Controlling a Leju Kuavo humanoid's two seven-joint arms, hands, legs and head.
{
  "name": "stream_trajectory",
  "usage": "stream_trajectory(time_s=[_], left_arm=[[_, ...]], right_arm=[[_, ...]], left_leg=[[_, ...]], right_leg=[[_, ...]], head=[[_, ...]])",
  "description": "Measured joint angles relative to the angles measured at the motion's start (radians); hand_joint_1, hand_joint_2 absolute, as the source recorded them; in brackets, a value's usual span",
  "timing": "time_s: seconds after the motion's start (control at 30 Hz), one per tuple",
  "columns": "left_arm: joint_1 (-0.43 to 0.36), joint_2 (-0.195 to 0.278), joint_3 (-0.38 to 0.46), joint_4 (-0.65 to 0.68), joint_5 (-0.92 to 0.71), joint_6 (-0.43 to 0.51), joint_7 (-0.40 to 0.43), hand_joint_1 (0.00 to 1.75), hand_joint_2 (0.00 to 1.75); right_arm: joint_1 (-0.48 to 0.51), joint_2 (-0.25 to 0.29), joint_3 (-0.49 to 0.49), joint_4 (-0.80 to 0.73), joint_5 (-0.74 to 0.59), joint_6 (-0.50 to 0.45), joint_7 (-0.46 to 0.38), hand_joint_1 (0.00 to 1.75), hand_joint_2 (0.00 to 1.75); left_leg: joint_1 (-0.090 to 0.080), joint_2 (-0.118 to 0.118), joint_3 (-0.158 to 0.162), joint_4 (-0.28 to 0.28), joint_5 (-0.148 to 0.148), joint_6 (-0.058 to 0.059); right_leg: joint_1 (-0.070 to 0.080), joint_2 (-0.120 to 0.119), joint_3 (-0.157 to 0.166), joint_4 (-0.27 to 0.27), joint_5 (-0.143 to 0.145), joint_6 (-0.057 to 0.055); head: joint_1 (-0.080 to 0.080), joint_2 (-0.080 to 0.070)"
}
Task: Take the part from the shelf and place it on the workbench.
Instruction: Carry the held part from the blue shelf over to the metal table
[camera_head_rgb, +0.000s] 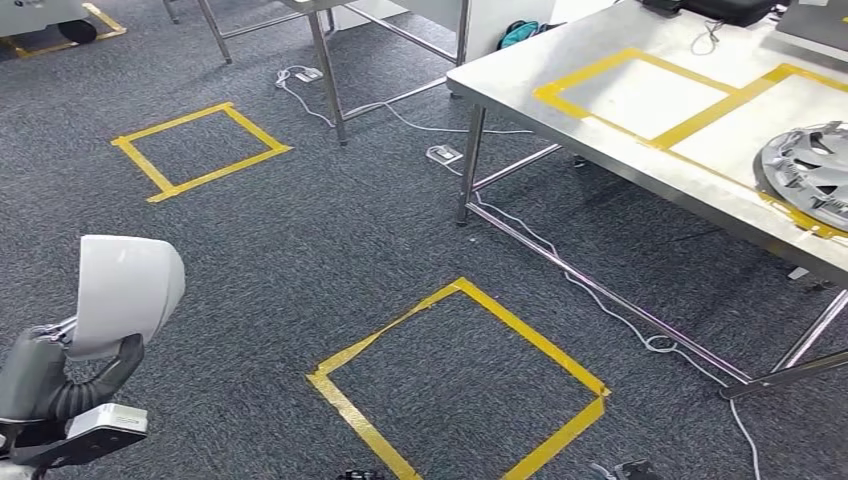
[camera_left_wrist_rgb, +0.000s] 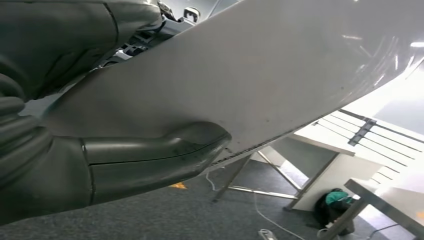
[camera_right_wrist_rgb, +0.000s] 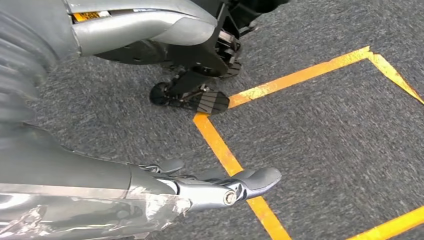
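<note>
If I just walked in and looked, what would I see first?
Probably the big white part that the robot's left hand holds, low on its left side. Next, the yellow tape square on the grey carpet straight ahead. Then the silver wheel cover lying on the metal workbench at the right.

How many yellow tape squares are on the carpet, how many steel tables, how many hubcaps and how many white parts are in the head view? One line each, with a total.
Yellow tape squares on the carpet: 2
Steel tables: 2
Hubcaps: 1
White parts, held by the left hand: 1
Total: 6
</note>
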Motion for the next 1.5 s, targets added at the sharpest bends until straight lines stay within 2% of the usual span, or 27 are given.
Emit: stream_trajectory(time_s=[0.03,0.1,0.13,0.2,0.23,0.33,0.43,0.47,0.5,0.53,0.6,0.67,0.7,0.77,0.83,0.9,0.97,1.03,1.07,1.1,1.17,1.2,1.23,1.3,1.37,1.47,1.5], left_arm=[[-0.001,0.0,-0.002,0.0,0.0,0.0,0.0,1.52,1.75],[-0.007,0.0,-0.005,0.0,-0.002,0.0,0.002,1.52,1.75],[-0.011,0.0,-0.008,0.0,-0.004,0.001,0.004,1.52,1.75],[-0.02,0.0,-0.012,0.0,-0.013,0.001,0.011,1.52,1.75],[-0.023,0.0,-0.015,0.0,-0.019,0.002,0.014,1.52,1.75],[-0.035,0.002,-0.028,0.0,-0.038,0.004,0.019,1.52,1.75],[-0.042,0.009,-0.041,0.0,-0.056,0.01,0.028,1.52,1.75],[-0.043,0.012,-0.045,0.0,-0.061,0.012,0.031,1.52,1.75],[-0.044,0.014,-0.05,0.0,-0.065,0.014,0.033,1.52,1.75],[-0.045,0.017,-0.054,0.0,-0.069,0.015,0.034,1.52,1.75],[-0.047,0.022,-0.06,0.0,-0.075,0.016,0.036,1.52,1.75],[-0.049,0.026,-0.065,0.0,-0.078,0.017,0.038,1.52,1.75],[-0.05,0.028,-0.067,0.0,-0.081,0.017,0.039,1.52,1.75],[-0.054,0.031,-0.074,0.0,-0.084,0.018,0.041,1.52,1.75],[-0.06,0.035,-0.081,0.0,-0.087,0.018,0.043,1.52,1.75],[-0.062,0.038,-0.086,0.001,-0.091,0.018,0.045,1.52,1.75],[-0.061,0.041,-0.088,0.001,-0.095,0.019,0.047,1.52,1.75],[-0.061,0.043,-0.09,0.001,-0.096,0.02,0.047,1.52,1.75],[-0.061,0.044,-0.091,0.001,-0.096,0.02,0.047,1.52,1.75],[-0.061,0.045,-0.093,0.001,-0.097,0.021,0.047,1.52,1.75],[-0.061,0.046,-0.096,0.002,-0.098,0.021,0.048,1.52,1.75],[-0.061,0.045,-0.098,0.003,-0.099,0.022,0.048,1.52,1.75],[-0.062,0.045,-0.1,0.003,-0.101,0.022,0.047,1.52,1.75],[-0.064,0.047,-0.104,0.003,-0.11,0.021,0.045,1.52,1.75],[-0.067,0.051,-0.109,0.003,-0.122,0.019,0.04,1.52,1.75],[-0.07,0.058,-0.122,0.003,-0.141,0.019,0.032,1.52,1.75],[-0.07,0.06,-0.126,0.003,-0.145,0.019,0.031,1.52,1.75]], right_arm=[[0.002,0.0,-0.001,0.0,0.0,0.001,0.0,0.0,1.75],[0.006,0.0,-0.004,-0.004,0.001,0.005,0.001,0.0,1.75],[0.008,0.0,-0.005,-0.007,0.002,0.008,0.001,0.0,1.75],[0.01,0.0,-0.008,-0.016,0.004,0.014,0.001,0.0,1.75],[0.01,0.0,-0.009,-0.019,0.005,0.018,0.001,0.0,1.75],[0.011,0.001,-0.013,-0.029,0.01,0.032,0.003,0.0,1.75],[0.007,0.002,-0.015,-0.033,0.019,0.042,0.006,0.0,1.75],[0.007,0.002,-0.016,-0.033,0.022,0.044,0.006,0.0,1.75],[0.008,0.002,-0.018,-0.033,0.025,0.045,0.006,0.0,1.75],[0.009,0.003,-0.02,-0.033,0.029,0.045,0.004,0.0,1.75],[0.009,0.004,-0.024,-0.033,0.034,0.046,0.001,0.0,1.75],[0.008,0.005,-0.029,-0.033,0.038,0.046,-0.003,0.0,1.75],[0.007,0.005,-0.032,-0.033,0.039,0.046,-0.004,0.0,1.75],[0.004,0.005,-0.037,-0.035,0.041,0.047,-0.006,0.0,1.75],[0.0,0.005,-0.041,-0.038,0.043,0.048,-0.007,0.0,1.75],[-0.005,0.005,-0.046,-0.04,0.045,0.049,-0.007,0.0,1.75],[-0.007,0.006,-0.05,-0.039,0.049,0.049,-0.008,0.0,1.75],[-0.007,0.008,-0.052,-0.038,0.051,0.05,-0.008,0.0,1.75],[-0.007,0.008,-0.052,-0.037,0.051,0.05,-0.008,0.0,1.75],[-0.007,0.009,-0.053,-0.037,0.052,0.05,-0.009,0.0,1.75],[-0.007,0.009,-0.056,-0.036,0.052,0.05,-0.009,0.0,1.75],[-0.008,0.008,-0.059,-0.036,0.053,0.05,-0.01,0.0,1.75],[-0.009,0.008,-0.061,-0.036,0.054,0.049,-0.012,0.0,1.75],[-0.012,0.007,-0.063,-0.035,0.059,0.046,-0.02,0.0,1.75],[-0.021,0.006,-0.063,-0.031,0.066,0.041,-0.028,0.0,1.75],[-0.035,0.006,-0.061,-0.011,0.07,0.032,-0.038,0.0,1.75],[-0.037,0.006,-0.061,-0.005,0.07,0.028,-0.04,0.0,1.75]], left_leg=[[0.007,0.0,0.021,-0.033,0.019,-0.009],[0.021,-0.003,0.107,-0.165,0.054,-0.028],[0.025,-0.006,0.145,-0.219,0.059,-0.027],[0.028,-0.01,0.181,-0.264,0.05,-0.008],[0.028,-0.008,0.186,-0.263,0.049,0.008],[0.026,0.0,0.206,-0.263,0.043,0.035],[0.025,0.008,0.224,-0.264,0.029,0.047],[0.025,0.009,0.231,-0.264,0.022,0.048],[0.025,0.009,0.24,-0.265,0.015,0.047],[0.025,0.01,0.251,-0.265,0.006,0.046],[0.026,0.011,0.277,-0.268,-0.015,0.042],[0.029,0.012,0.3,-0.276,-0.033,0.033],[0.033,0.011,0.313,-0.282,-0.038,0.026],[0.042,0.011,0.333,-0.284,-0.033,0.01],[0.047,0.009,0.304,-0.202,-0.002,0.006],[0.041,0.008,0.21,-0.057,0.002,0.012],[0.027,0.007,0.115,0.028,-0.08,0.016],[0.016,0.007,0.064,0.016,-0.168,0.019],[0.015,0.007,0.053,-0.018,-0.166,0.019],[0.015,0.007,0.048,-0.065,-0.116,0.016],[0.023,0.012,0.049,-0.185,0.059,0.01],[0.026,0.014,0.051,-0.221,0.127,0.01],[0.027,0.016,0.053,-0.241,0.16,0.014],[0.027,0.015,0.059,-0.229,0.156,0.028],[0.027,0.016,0.069,-0.226,0.142,0.044],[0.026,0.026,0.091,-0.227,0.116,0.052],[0.027,0.03,0.1,-0.227,0.107,0.052]], right_leg=[[-0.007,0.004,-0.004,0.008,-0.005,0.008],[-0.018,0.014,-0.014,0.03,-0.02,0.028],[-0.02,0.018,-0.02,0.04,-0.03,0.037],[-0.018,0.022,-0.023,0.054,-0.045,0.049],[-0.018,0.023,-0.019,0.056,-0.051,0.053],[-0.024,0.006,-0.034,0.106,-0.076,0.073],[-0.039,-0.018,-0.147,0.298,-0.146,0.095],[-0.045,-0.021,-0.183,0.348,-0.158,0.099],[-0.051,-0.023,-0.202,0.364,-0.153,0.101],[-0.055,-0.023,-0.202,0.341,-0.134,0.101],[-0.059,-0.027,-0.161,0.214,-0.055,0.095],[-0.049,-0.038,-0.118,0.101,0.014,0.088],[-0.042,-0.042,-0.103,0.072,0.026,0.083],[-0.031,-0.04,-0.071,0.05,0.009,0.073],[-0.029,-0.032,-0.029,0.036,-0.006,0.06],[-0.03,-0.026,0.015,0.026,-0.025,0.049],[-0.03,-0.02,0.057,0.017,-0.052,0.044],[-0.03,-0.01,0.106,0.013,-0.086,0.045],[-0.031,-0.005,0.131,0.014,-0.107,0.046],[-0.031,0.0,0.151,0.015,-0.129,0.049],[-0.026,0.006,0.185,0.023,-0.177,0.057],[-0.022,0.008,0.196,0.023,-0.198,0.059],[-0.019,0.008,0.207,0.023,-0.214,0.058],[-0.021,0.001,0.222,0.023,-0.235,0.061],[-0.027,-0.012,0.198,0.084,-0.268,0.076],[-0.044,-0.022,0.048,0.3,-0.333,0.098],[-0.049,-0.023,0.004,0.341,-0.326,0.101]], head=[[0.0,0.0],[-0.002,0.0],[-0.003,0.0],[0.0,0.0],[0.003,0.0],[0.009,0.0],[0.012,0.0],[0.012,0.0],[0.012,0.0],[0.012,0.0],[0.012,0.0],[0.009,0.0],[0.008,0.0],[0.007,0.0],[0.006,0.0],[-0.001,-0.001],[-0.006,0.0],[-0.007,0.0],[-0.008,0.0],[-0.008,0.0],[-0.018,0.0],[-0.018,-0.001],[-0.016,-0.001],[-0.004,0.0],[-0.001,0.0],[0.003,0.0],[0.004,0.0]])
